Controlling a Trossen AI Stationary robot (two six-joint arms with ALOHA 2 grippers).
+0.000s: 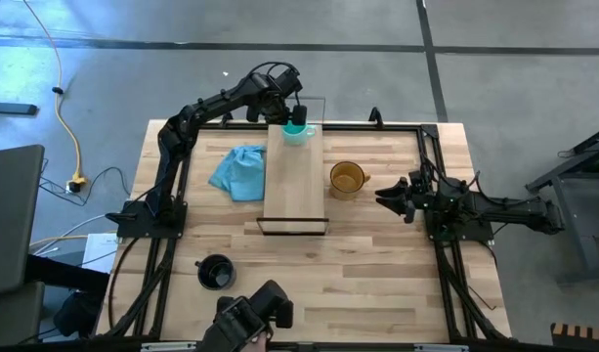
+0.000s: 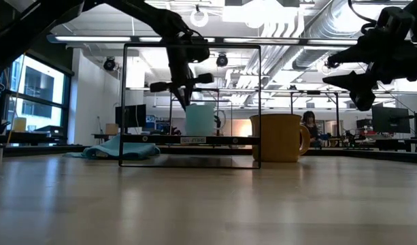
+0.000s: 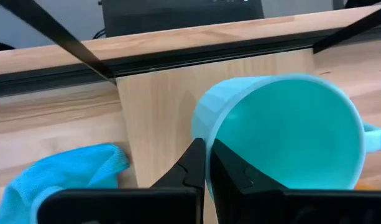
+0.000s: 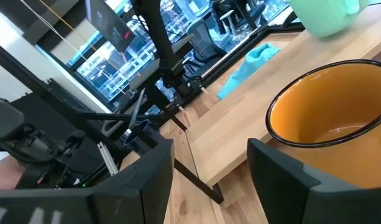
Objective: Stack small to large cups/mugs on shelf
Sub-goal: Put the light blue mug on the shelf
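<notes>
The small teal mug [image 1: 297, 132] stands upright at the far end of the light-wood shelf [image 1: 294, 191]. My left gripper [image 1: 295, 115] is shut on it from above. The amber-orange mug [image 1: 346, 179] stands on its base on the table, just right of the shelf. My right gripper [image 1: 389, 197] is open and hovers to the right of this mug, raised above the table in the low view [image 2: 351, 75]. The black mug [image 1: 216, 272] stands on the table near the near-left corner, far from both grippers. My left gripper holds the teal mug by its rim [image 3: 206, 146], on the side away from the handle. One finger [image 3: 230, 171] is inside the mug and the other [image 3: 191, 168] outside. The fingers come from above, pointing down. The mug [image 2: 200, 119] is upright, its base seemingly on the shelf plank.
A light blue cloth [image 1: 238, 171] lies crumpled on the table left of the shelf. Thin black wire frames [image 2: 191, 46] rise at the shelf's ends. Black rails [image 1: 377, 125] border the table. A dark device [image 1: 255, 318] sits at the near edge.
</notes>
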